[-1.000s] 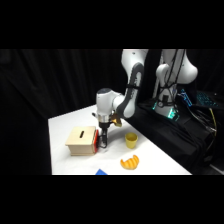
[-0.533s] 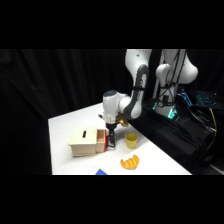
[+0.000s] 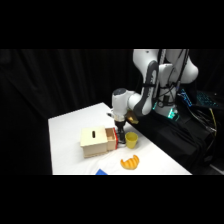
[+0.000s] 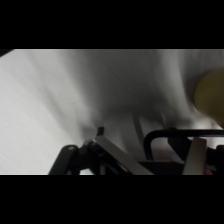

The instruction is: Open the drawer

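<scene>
Drawn further out from the small tan wooden box (image 3: 95, 141) since a second ago, the red-fronted drawer (image 3: 111, 134) sits partly open on the white bench (image 3: 70, 130). The hand's fingers stand apart at its black loop handle (image 4: 182, 136); more travel is probably left.

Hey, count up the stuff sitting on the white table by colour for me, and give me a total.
Tan with a red front: 1, the wooden box with its drawer
Yellow: 1, the cup
Orange-yellow: 1, a curved object
Blue: 1, an object cut off by the picture's lower edge
Total: 4
</scene>
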Controlling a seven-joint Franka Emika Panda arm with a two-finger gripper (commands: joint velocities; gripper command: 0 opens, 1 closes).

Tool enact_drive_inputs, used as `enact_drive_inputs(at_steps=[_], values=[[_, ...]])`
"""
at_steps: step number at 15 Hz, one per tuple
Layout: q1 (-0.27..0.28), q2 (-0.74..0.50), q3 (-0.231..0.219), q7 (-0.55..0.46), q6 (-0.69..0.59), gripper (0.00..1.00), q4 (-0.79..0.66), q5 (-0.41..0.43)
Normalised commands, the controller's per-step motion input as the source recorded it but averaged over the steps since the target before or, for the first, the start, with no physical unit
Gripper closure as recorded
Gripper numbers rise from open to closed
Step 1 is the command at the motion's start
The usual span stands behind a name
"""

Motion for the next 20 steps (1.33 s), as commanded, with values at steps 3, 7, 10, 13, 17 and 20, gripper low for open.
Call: enact_drive_inputs(at_steps=[3, 7, 10, 13, 17, 20], values=[[0.24, -0.44, -0.233, 0.12, -0.02, 0.0, -0.35, -0.249], [0.214, -0.44, -0.245, 0.18, -0.1, 0.0, -0.27, -0.319], [0.171, -0.46, -0.215, 0.26, -0.2, 0.0, -0.23, -0.394], [0.034, -0.62, -0.098, 0.28, -0.39, 0.0, -0.19, -0.464], [-0.258, -0.87, 0.25, 0.14, -0.61, 0.0, -0.19, -0.339], [-0.381, -0.8, 0.424, -0.23, -0.66, 0.0, -0.04, 0.108]])
